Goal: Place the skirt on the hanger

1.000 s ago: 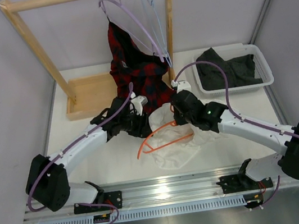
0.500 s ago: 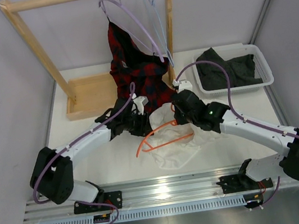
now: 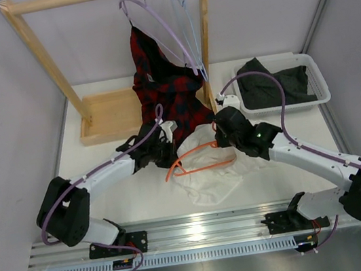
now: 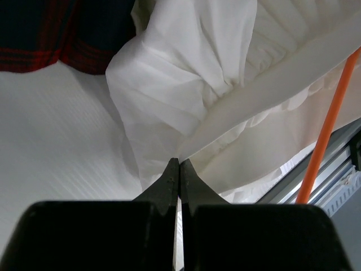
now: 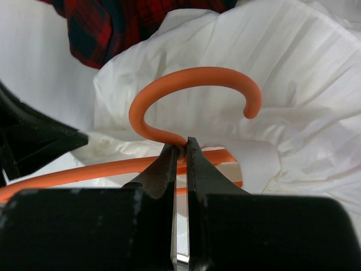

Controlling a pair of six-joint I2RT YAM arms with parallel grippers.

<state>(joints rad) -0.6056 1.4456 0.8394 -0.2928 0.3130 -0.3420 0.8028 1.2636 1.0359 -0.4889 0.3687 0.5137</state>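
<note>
The left end effector is pinching the white skirt at its edge, fingers fully together, while the right end effector is clamping tight on the orange hanger just below its hook. The skirt is lying bunched on the worktop between the arms, with the hanger held up by the right one.

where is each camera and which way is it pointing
Top external: above and behind, looking down on the table; both arms show, bases nearest.
Left wrist: low, looking along its own shut left fingers at the skirt.
Right wrist: looking along the right fingers, shut on the hanger below its hook.
Shared: both wrist views show skirt, orange hanger and plaid garment.
</note>
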